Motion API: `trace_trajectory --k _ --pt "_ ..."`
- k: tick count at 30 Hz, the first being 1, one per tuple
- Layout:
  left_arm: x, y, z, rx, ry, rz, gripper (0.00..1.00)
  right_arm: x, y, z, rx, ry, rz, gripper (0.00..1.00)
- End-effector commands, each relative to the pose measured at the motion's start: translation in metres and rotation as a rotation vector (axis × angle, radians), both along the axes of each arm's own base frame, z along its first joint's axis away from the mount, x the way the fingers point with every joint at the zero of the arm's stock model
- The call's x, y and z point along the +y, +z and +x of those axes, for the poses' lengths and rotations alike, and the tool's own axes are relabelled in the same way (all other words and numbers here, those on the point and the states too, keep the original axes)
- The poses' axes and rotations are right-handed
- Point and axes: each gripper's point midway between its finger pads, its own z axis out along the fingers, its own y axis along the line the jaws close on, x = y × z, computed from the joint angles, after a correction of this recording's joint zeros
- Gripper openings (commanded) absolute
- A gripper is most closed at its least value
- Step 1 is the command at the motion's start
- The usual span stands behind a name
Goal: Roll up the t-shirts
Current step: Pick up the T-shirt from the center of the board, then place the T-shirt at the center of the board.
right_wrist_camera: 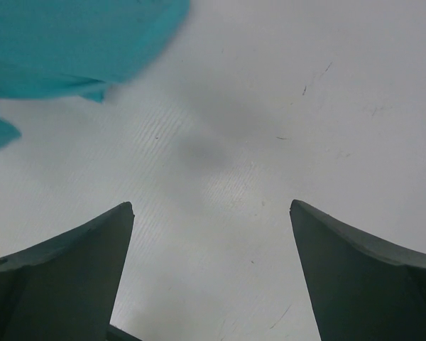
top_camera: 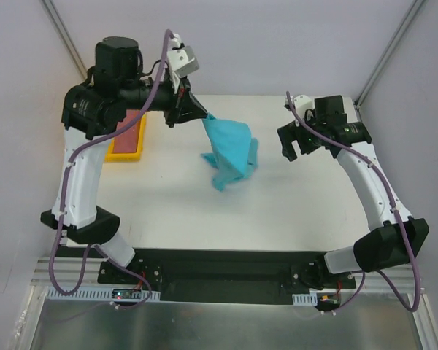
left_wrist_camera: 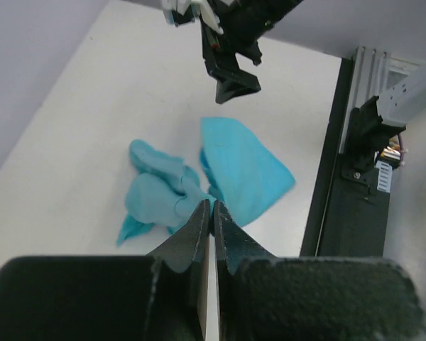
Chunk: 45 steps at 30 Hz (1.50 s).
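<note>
Left gripper [left_wrist_camera: 211,207]: jaws pressed together, pinching one corner of the teal t-shirt [top_camera: 230,149]. The shirt hangs crumpled from the fingertips, draping down and to the gripper's right. Can't tell whether the lower end touches the table [top_camera: 277,211].

Right gripper [top_camera: 293,149]: jaws spread wide, holding nothing. The teal shirt is near on its left, not touching.

The rose-red t-shirt [top_camera: 131,130] lies in the yellow tray [top_camera: 124,154], partly hidden under the left arm and well apart from both grippers.
</note>
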Motion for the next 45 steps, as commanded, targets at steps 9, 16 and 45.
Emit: trace_trajectory --k 9,16,45 --pt "0.048 -0.042 -0.021 -0.090 0.169 0.091 0.00 -0.014 0.011 -0.012 -0.039 -0.002 -0.016 0.96" --pt "0.106 -0.244 -0.001 0.285 0.382 0.500 0.00 0.017 -0.047 -0.072 0.161 0.363 -0.094 0.98" --pt "0.005 -0.249 0.206 0.361 0.331 0.227 0.09 0.046 -0.109 -0.084 0.281 0.536 -0.243 0.84"
